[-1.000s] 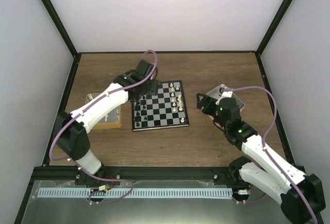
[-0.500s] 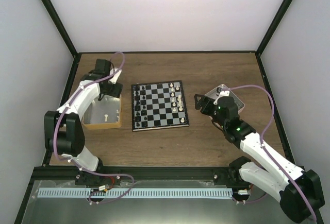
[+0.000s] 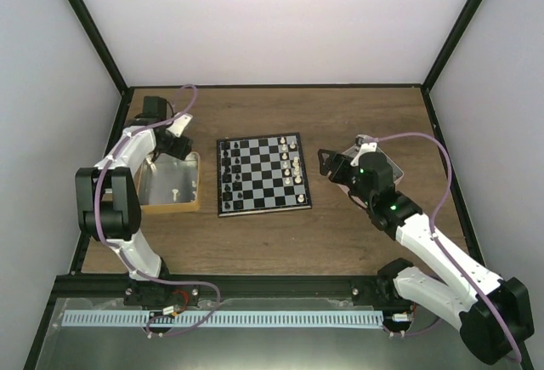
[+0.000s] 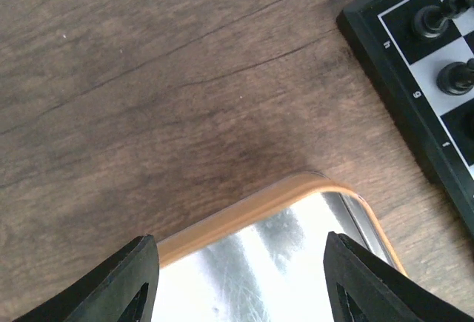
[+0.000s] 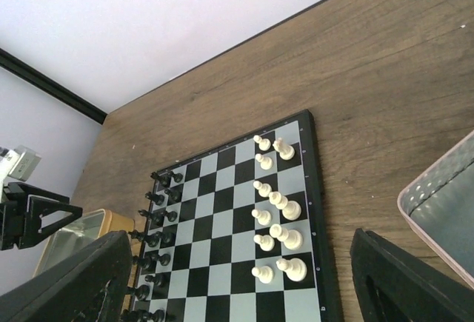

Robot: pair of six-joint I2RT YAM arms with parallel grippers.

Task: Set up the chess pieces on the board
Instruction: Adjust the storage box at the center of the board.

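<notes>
The left gripper (image 4: 238,252) is wide and empty over the far corner of the tray (image 4: 244,215), with the board (image 3: 263,185) near on its right. The right gripper (image 5: 237,263), wide too, hangs just right of the board, where the pieces (image 3: 295,170) stand.

This is a robotics lab test cell rather than any lived-in room: plain white panel walls (image 3: 280,21) are held in black frame struts (image 3: 85,25), closing in a wood-grain desk (image 3: 357,115) on three sides. Two white-and-black robot arms, the left arm (image 3: 119,153) and the right arm (image 3: 442,251), are bolted to a black rail (image 3: 280,285) at the desk's near edge, with purple cables (image 3: 446,183) looping along them and a grey slotted strip (image 3: 255,319) running in front. The desk carries a small chess board (image 3: 263,174) and a tan tray (image 3: 170,204).
</notes>
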